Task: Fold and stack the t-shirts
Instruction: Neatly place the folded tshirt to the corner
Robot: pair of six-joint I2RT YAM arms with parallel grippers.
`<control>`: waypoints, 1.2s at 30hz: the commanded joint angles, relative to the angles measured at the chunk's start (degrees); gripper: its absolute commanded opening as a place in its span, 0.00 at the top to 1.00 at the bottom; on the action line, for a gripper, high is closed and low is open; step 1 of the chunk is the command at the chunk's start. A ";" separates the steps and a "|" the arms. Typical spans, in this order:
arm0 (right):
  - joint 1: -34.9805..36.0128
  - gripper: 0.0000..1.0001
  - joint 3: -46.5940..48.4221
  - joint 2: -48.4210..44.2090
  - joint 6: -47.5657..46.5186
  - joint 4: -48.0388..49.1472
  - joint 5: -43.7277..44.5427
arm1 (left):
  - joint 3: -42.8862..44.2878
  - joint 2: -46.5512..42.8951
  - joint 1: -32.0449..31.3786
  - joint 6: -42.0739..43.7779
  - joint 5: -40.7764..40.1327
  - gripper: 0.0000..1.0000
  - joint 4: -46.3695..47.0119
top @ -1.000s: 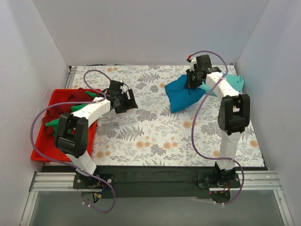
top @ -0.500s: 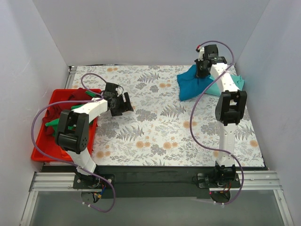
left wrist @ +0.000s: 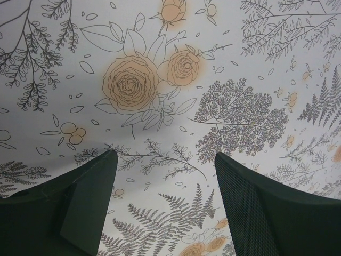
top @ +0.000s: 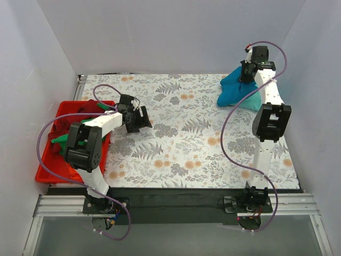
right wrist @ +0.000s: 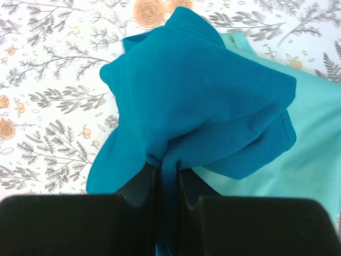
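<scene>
The top camera is looking down on the whole worktop (top: 181,154); wrist cameras are facing small patches up close.

The deep blue t-shirt (right wrist: 197,96) pinched in the right end effector (right wrist: 166,180) is soft, matt cloth. It bunches into rounded folds, and a stitched hem shows at its right edge. Beyond it and to the right, the pale mint t-shirt (right wrist: 314,160) is the same matt cloth but lies smoother. This end effector's fingers (right wrist: 136,189) look like matt black plastic. The left end effector (left wrist: 165,162) has dark matt fingers (left wrist: 256,208), one with a fine mesh-like texture. Beneath it the table (left wrist: 160,80) carries a smooth, flat covering with a floral print and little sheen. To its left, the red tray (top: 50,173) is smooth plastic.
</scene>
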 commanded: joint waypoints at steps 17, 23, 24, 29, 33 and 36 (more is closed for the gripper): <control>-4.94 0.99 -0.70 -7.19 5.61 5.51 1.53 | -0.31 -1.25 0.33 0.96 1.66 0.28 0.58; -5.38 0.99 -1.14 -6.58 5.44 6.04 2.06 | -0.49 -1.25 0.33 0.96 2.45 0.28 0.58; -5.38 0.99 -1.31 -6.67 5.09 6.12 3.63 | -0.40 -1.25 0.33 0.87 2.54 0.27 0.49; -5.38 0.99 -1.93 -7.02 4.12 7.00 5.84 | -0.58 -1.43 0.33 0.87 2.63 0.27 0.49; -5.38 0.94 -3.07 -7.46 3.50 6.83 9.61 | -0.58 -1.43 0.33 0.78 2.80 0.28 0.40; -5.38 0.66 -5.53 -8.69 3.94 6.65 16.80 | -0.75 -1.43 0.33 0.78 2.89 0.27 0.40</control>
